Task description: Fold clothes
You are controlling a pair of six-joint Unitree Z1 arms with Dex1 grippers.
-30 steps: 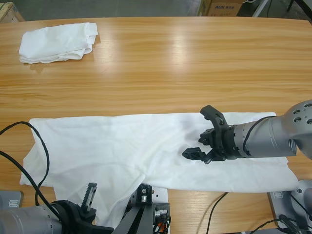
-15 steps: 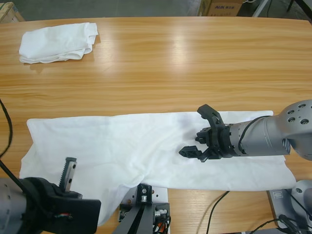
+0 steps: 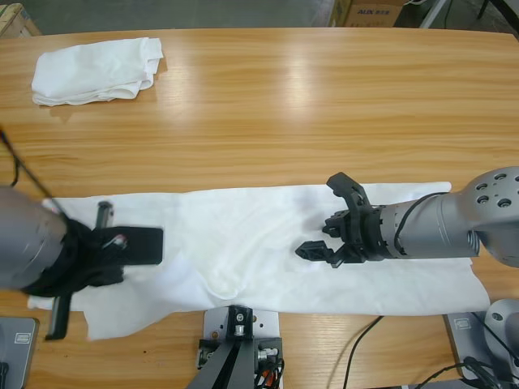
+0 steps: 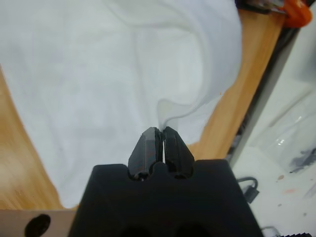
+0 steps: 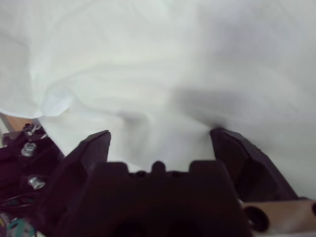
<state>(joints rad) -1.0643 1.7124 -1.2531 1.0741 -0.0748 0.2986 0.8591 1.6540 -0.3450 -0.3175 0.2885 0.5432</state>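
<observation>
The left claw (image 3: 57, 312), jaws together and gripping the cloth's edge, has swung up over the shirt's (image 3: 251, 243) left end, now folded inward on the desk (image 3: 284, 121), while the right claw (image 3: 324, 219) stays spread, pinning the middle.

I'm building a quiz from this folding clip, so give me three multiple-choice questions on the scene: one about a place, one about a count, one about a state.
1. Where does the folded white bundle lie on the table in the high view?
A. upper left
B. lower right
C. dead centre

2. How many robot hands are over the spread T-shirt?
A. none
B. one
C. two

3. How do the right hand's jaws stand?
A. shut
B. spread open
C. hidden

Answers: 1 A, the bundle sits by the far left corner. 2 C, the left hand and the right hand are both above the cloth. 3 B, the right wrist view shows a wide gap between them.
</observation>
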